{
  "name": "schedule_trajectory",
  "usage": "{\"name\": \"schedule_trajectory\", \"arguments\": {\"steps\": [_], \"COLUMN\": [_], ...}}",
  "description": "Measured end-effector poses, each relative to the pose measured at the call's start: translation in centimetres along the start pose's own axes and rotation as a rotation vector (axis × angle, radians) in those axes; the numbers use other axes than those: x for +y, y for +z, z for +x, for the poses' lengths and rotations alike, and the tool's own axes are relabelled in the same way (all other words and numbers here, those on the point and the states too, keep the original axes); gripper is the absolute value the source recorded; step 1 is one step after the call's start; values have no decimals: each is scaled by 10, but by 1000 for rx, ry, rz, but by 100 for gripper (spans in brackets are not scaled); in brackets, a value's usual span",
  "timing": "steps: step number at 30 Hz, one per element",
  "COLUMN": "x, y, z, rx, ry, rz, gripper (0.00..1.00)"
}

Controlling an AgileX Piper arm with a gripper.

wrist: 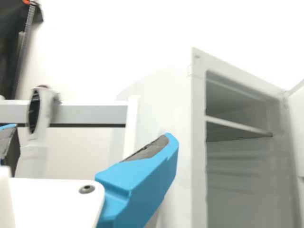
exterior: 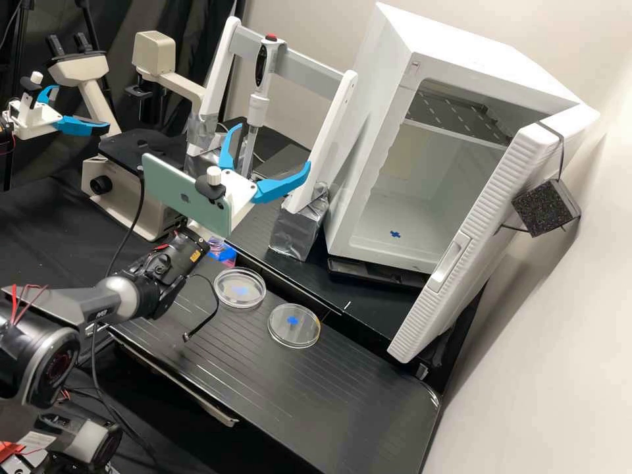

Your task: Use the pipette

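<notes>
My gripper (exterior: pixel 272 147) is open in front of the white stand, at the height of the pipette's lower part. The pipette (exterior: pixel 259 108), white with a dark oval panel and a red top, hangs upright from the stand's grey crossbar. In the high view its narrow shaft shows between the blue fingers, nearer the left one; nothing is gripped. In the wrist view the gripper (wrist: pixel 89 134) also has its fingers wide apart, and the pipette (wrist: pixel 43 114) stands beyond them at the crossbar. Its lower part is faint there.
The stand (exterior: pixel 329 138) has taped feet. Right of it is a white cabinet (exterior: pixel 368 131) with its door (exterior: pixel 487 224) wide open. Two clear dishes (exterior: pixel 239 288) (exterior: pixel 294 326) lie on the bench (exterior: pixel 355 388). A microscope (exterior: pixel 122 197) is at left, near a second arm's gripper (exterior: pixel 72 118).
</notes>
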Motion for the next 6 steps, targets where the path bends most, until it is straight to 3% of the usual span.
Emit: {"name": "schedule_trajectory", "arguments": {"steps": [6], "x": [-8], "y": [10], "z": [-8], "rx": [-29], "ry": [-39], "rz": [38], "gripper": [100]}}
